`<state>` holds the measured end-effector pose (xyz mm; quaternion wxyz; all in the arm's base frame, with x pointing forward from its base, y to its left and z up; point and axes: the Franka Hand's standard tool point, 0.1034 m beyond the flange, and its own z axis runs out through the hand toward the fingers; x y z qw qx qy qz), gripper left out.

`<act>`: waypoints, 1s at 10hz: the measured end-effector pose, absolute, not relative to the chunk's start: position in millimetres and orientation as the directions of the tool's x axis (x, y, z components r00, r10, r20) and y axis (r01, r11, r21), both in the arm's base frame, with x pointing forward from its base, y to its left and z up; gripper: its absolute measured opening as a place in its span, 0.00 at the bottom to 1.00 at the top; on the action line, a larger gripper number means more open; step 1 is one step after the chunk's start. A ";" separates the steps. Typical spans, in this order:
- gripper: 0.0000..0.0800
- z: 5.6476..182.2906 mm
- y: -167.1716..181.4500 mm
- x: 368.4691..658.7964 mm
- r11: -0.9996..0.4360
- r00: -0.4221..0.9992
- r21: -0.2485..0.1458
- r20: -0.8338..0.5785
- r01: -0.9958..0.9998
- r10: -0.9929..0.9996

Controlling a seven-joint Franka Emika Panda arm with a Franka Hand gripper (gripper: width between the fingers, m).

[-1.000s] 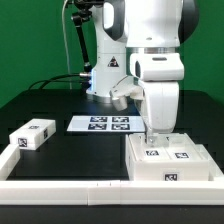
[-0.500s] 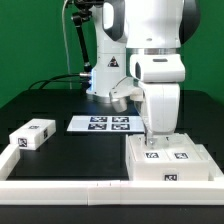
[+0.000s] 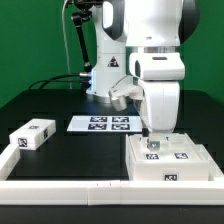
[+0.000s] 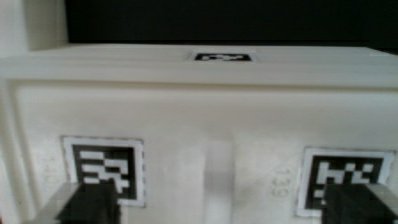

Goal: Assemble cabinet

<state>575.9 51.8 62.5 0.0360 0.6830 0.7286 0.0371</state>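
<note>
Exterior frontal, wrist close; both on cabinet (image 3: 170,163)

Mid table: I see bare black table (image 3: 90,160) between the small white tagged block (image 3: 32,135) and the white boxy plastic cabinet body (image 3: 170,162).
Far side: flat white marker board (image 3: 103,124), lying low.
Front edge: long white border rail (image 3: 60,186) bars my way.

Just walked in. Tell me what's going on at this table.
A robot arm is putting a white cabinet together. Its pincer is down on top of the boxy cabinet body at the exterior view's right. In the wrist view the jaws stand apart, clamping nothing I can see. A smaller tagged block lies apart at the exterior view's left, not yet fitted. The marker board lies farther back.
</note>
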 end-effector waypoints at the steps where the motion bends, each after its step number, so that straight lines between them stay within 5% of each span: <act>1: 0.92 63.6 54.2 570.0 0.067 -0.068 0.121 0.005 0.990 0.998; 7: 1.00 92.5 51.8 506.5 -0.132 0.112 0.263 0.089 0.956 0.990; 10: 1.00 89.9 53.2 497.0 -0.189 0.166 0.254 0.108 0.948 0.980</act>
